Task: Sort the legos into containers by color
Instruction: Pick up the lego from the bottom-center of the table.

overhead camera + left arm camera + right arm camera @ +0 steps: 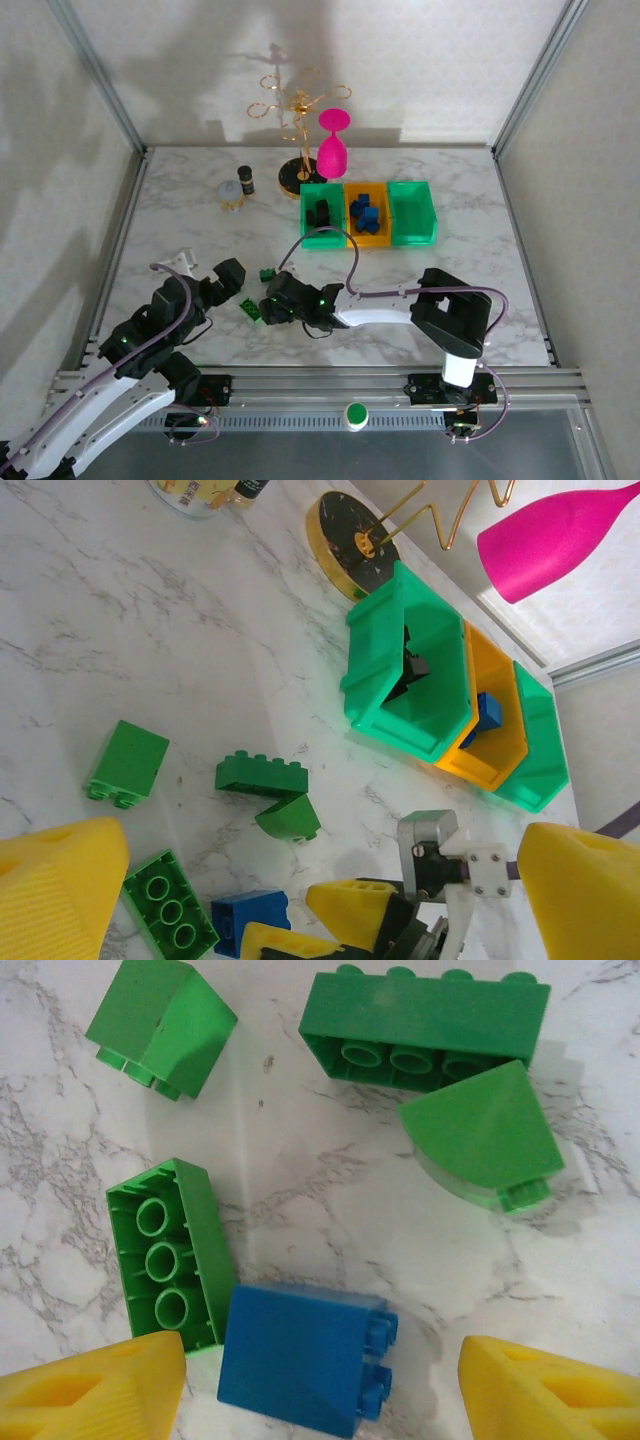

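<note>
A blue lego (pixel 300 1355) lies on its side on the marble between the yellow fingers of my right gripper (pixel 325 1390), which is open, with a gap on each side. Several green legos lie just beyond it: a slanted one (pixel 160 1025), a long one (pixel 425 1025), a curved one (pixel 485 1140) and one upside down (pixel 170 1250). My left gripper (pixel 320 865) hangs open over the same cluster, to the left of the right gripper (pixel 270 305). The containers (pixel 412 235) stand at the back. The left green bin (pixel 380 695) holds black legos and the orange bin (pixel 505 755) holds blue ones.
A gold wire stand on a dark base (pixel 297 172) with a pink glass (pixel 333 150) stands behind the bins. A round tin can (pixel 231 192) and a small dark jar (pixel 245 180) sit at the back left. Frame posts and walls close in the table.
</note>
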Controlling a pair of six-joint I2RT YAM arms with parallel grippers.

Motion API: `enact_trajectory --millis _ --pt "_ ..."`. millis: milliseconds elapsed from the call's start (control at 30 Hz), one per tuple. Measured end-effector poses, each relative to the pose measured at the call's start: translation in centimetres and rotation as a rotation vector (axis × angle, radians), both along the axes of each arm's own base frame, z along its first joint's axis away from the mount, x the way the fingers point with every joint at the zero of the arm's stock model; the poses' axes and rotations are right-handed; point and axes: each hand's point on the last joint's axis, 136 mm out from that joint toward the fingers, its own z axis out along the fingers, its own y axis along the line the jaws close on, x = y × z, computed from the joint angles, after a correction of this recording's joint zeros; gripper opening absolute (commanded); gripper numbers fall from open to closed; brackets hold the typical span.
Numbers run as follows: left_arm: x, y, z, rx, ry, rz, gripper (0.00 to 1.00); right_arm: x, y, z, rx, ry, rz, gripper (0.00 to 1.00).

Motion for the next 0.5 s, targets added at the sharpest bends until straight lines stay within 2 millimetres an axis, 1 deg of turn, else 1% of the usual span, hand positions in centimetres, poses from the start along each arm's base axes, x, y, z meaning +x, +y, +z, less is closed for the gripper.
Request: enact_trajectory --millis 100,200,300,500 --pt "0.0 0.3 0.0 0.003 -0.002 0.013 0.99 0.2 0.5 -0.4 -0.008 0.001 0.001 0.73" --pt "-0.1 0.3 0.0 0.001 -0.004 0.014 1.00 0.2 0.5 -1.1 -0.021 0.004 0.000 0.71" --pt "-0.1 0.3 -0.1 0.002 -0.002 0.014 1.00 0.2 0.3 -1.6 -0.041 0.009 -0.002 0.69" --pt "-0.1 0.3 -0.5 0.008 0.006 0.014 1.00 0.4 -0.5 -2.0 -0.079 0.000 -0.017 0.66"
